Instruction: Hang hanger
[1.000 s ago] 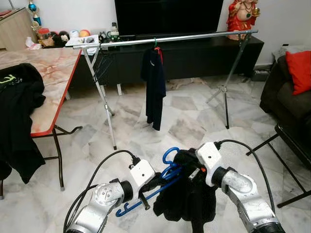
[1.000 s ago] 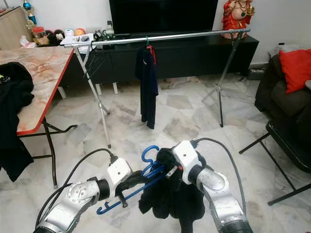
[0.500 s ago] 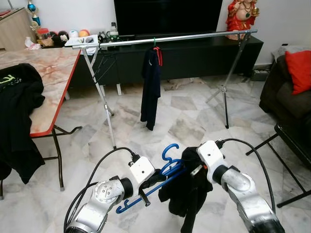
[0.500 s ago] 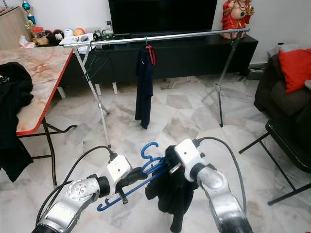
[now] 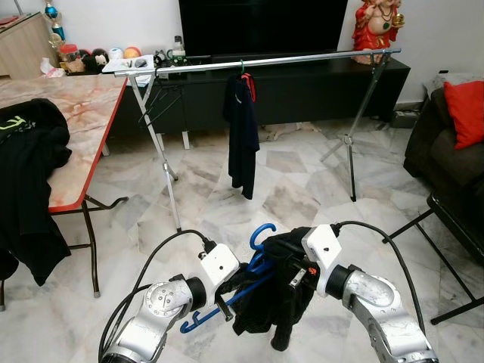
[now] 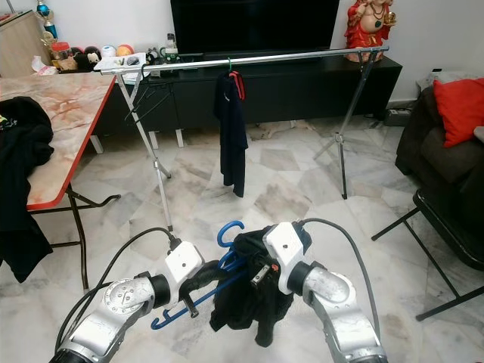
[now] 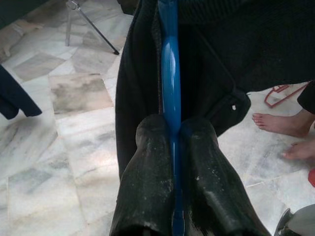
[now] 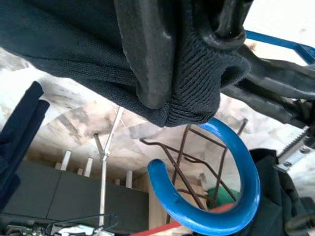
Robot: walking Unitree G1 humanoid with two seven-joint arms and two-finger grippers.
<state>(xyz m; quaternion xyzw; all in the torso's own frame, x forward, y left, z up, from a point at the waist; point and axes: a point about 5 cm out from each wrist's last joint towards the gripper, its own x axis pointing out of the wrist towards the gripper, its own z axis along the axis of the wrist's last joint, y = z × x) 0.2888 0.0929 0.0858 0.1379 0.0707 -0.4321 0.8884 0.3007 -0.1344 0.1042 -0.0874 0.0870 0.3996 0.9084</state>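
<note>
Left eye view: the blue hanger [image 5: 240, 281] is low in front of the robot, well short of the clothes rail [image 5: 302, 59], with a black garment [image 5: 274, 302] draped over it. The left gripper [image 5: 233, 291] holds its bar; the right gripper [image 5: 296, 274] is buried in the cloth at the collar.

Right eye view: one dark shirt [image 6: 231, 128] already hangs on the rail, with bare rail either side. More black clothing [image 6: 17, 181] lies on the counter [image 6: 64, 113].

Left wrist view: the two black fingers [image 7: 152, 162] are clamped together on the blue bar, garment just beyond.

Right wrist view: the fingers [image 8: 147, 49] are pinched on knit fabric; the blue hook [image 8: 216, 177] curves free just beside them.

Progress: the garment is on only one end of the hanger and bunched, so dressing is far from finished. The hang itself is not yet done.

Left to do: probably get the garment onto the other end, approach the rail, lift, and drop the hook over it.
</note>
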